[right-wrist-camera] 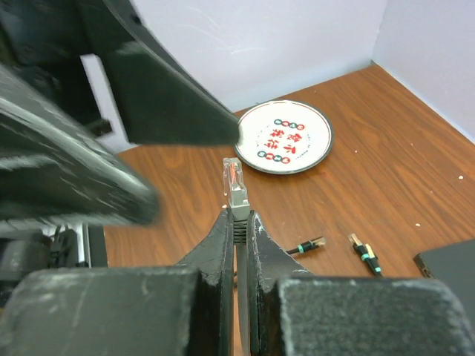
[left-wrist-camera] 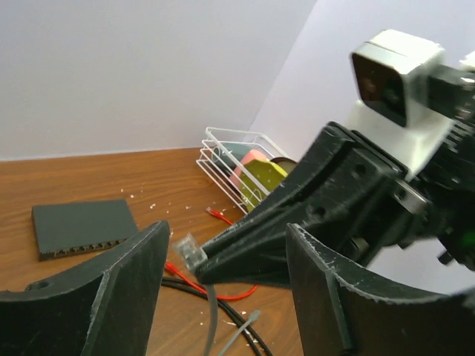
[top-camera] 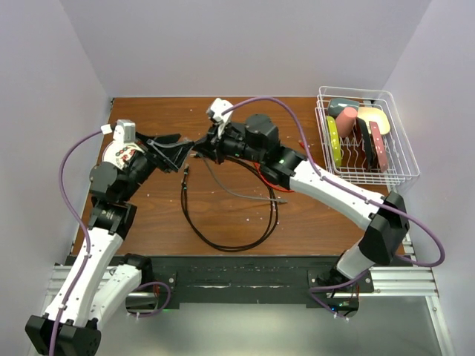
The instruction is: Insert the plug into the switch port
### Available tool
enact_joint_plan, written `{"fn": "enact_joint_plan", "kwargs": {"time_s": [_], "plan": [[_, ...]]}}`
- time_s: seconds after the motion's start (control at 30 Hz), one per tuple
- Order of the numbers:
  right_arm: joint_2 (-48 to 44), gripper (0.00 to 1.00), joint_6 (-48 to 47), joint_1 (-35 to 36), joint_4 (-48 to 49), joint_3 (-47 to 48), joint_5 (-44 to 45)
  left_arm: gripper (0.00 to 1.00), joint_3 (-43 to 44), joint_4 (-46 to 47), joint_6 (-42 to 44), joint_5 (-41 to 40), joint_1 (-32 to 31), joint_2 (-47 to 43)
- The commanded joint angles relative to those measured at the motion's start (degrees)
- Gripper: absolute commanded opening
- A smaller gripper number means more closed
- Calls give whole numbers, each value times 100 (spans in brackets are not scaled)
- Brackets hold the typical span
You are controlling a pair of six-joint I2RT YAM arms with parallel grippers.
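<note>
My right gripper [right-wrist-camera: 239,222] is shut on the grey boot of a clear plug [right-wrist-camera: 234,182] that sticks out past its fingertips, with a grey cable trailing below. In the top view the plug [top-camera: 194,154] is held above the middle of the table. My left gripper [top-camera: 169,152] is open and faces it, and in the left wrist view its two fingers [left-wrist-camera: 111,297] stand on either side of the right gripper's tip [left-wrist-camera: 204,267] and the plug [left-wrist-camera: 189,252]. The flat black switch box [left-wrist-camera: 82,226] lies on the table beyond, its row of ports along the near edge. In the top view it is hidden.
A white wire basket [top-camera: 404,159] of coloured items stands at the back right. A black cable loop [top-camera: 223,241] and a red cable [top-camera: 267,174] lie mid-table. A round white plate [right-wrist-camera: 286,137] sits at the left, under my left arm. Two black plugs [right-wrist-camera: 364,252] lie on the wood.
</note>
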Motion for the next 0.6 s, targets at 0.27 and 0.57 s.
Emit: {"fn": "enact_joint_plan", "kwargs": {"time_s": [0.27, 0.57], "plan": [[-520, 0, 115, -1064, 29, -193, -3906, 61, -255, 1631, 425, 1957, -27, -191], [-563, 0, 396, -1091, 380, -307, -4699, 51, -651, 3162, -156, 2758, -27, 1]]}}
